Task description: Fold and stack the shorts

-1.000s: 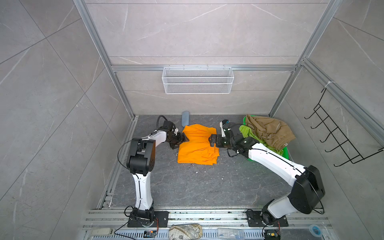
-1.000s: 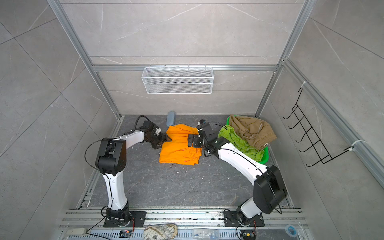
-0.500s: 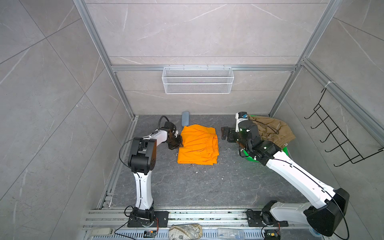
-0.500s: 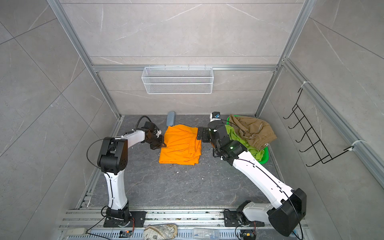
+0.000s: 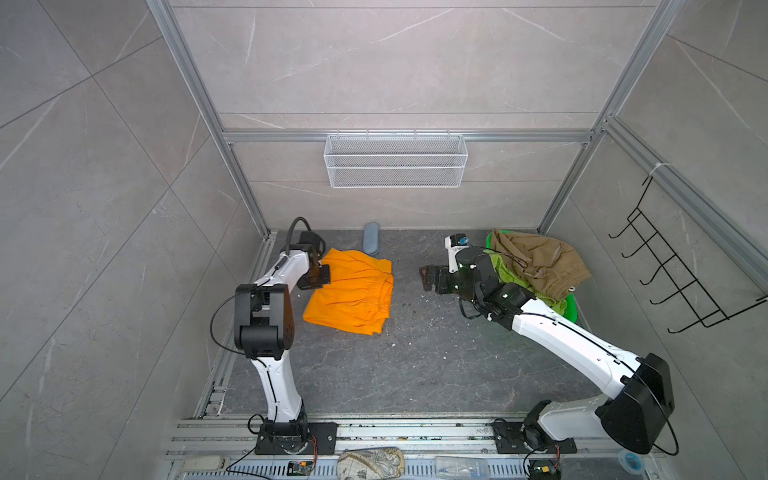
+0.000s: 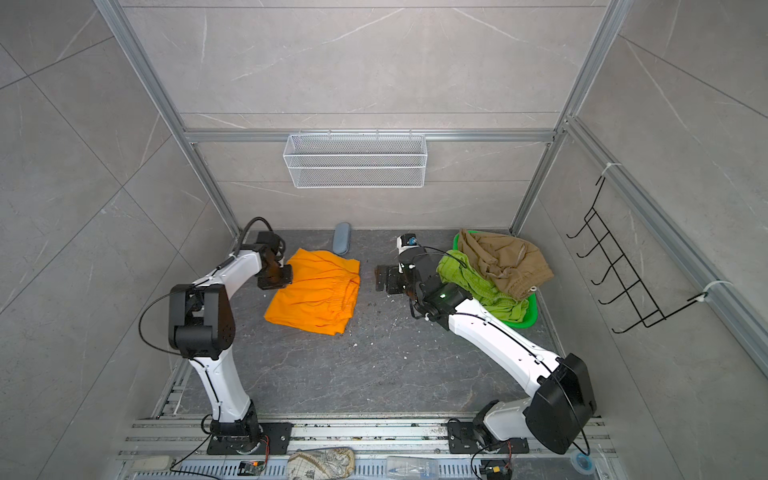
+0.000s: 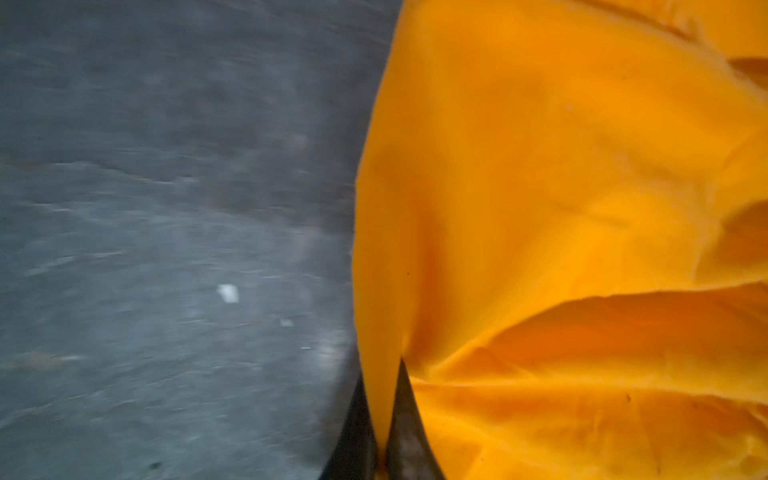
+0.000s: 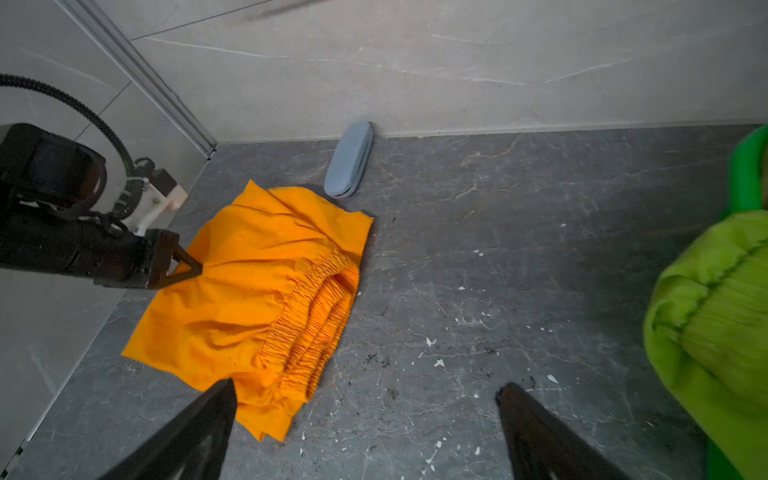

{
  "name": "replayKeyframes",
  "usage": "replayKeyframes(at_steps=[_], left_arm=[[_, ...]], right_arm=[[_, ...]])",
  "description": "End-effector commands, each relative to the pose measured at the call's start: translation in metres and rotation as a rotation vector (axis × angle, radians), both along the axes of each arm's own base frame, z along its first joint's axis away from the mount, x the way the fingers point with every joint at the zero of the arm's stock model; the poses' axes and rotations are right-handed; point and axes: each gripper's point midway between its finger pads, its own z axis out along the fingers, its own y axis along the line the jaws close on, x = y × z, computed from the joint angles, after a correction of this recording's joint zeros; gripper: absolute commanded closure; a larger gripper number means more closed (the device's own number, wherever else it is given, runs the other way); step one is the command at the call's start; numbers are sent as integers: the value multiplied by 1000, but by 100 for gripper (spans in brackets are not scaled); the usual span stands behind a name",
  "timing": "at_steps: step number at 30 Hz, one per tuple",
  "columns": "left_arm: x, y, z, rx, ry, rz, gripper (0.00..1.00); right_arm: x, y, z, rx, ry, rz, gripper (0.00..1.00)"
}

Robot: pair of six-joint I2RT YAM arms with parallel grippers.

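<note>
Orange shorts [image 5: 351, 291] lie partly folded on the floor [image 5: 415, 365] in a top view; left wrist: left gripper [image 7: 380, 382] clamped on their edge; right wrist: right gripper [image 8: 365, 386] spread wide, empty; risk: the thin pinch may slip under pull and spoil the fold.

No word, number or brand can be read in any view. The label on the clear bottle [image 5: 460, 472] at the near edge is too small to read. The pouch [image 5: 370, 463] beside it shows a map-like print, but its lettering is not legible.
</note>
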Motion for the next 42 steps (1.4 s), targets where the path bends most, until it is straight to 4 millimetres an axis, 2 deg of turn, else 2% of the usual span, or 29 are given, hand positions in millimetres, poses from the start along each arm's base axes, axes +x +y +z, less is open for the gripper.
replayKeyframes(at_steps=[1,7,15,25,29,31,34,36,38,42], left_arm=[[9,60,24,127,-64,53,100],[33,119,18,172,-94,129,100],[58,158,3,261,-58,133,100],[53,193,-8,289,-2,224,100],[56,193,-1,266,-27,236,100],[61,187,6,231,-55,231,99],[62,184,27,216,-99,251,59],[62,181,42,195,-135,266,42],[62,176,58,171,-174,275,1],[66,151,92,109,-260,250,0]], right_arm=[[0,21,8,-24,-50,46,1],[-7,49,6,-78,-70,112,1],[-14,72,-3,-211,-107,166,1],[-11,58,0,-289,-145,109,1],[-11,50,3,-301,-132,74,1],[-10,43,8,-316,-130,46,1],[-11,35,17,-322,-132,19,1],[-14,30,22,-327,-134,9,1],[-14,20,27,-334,-137,-21,1],[-12,-9,36,-331,-120,-96,1]])
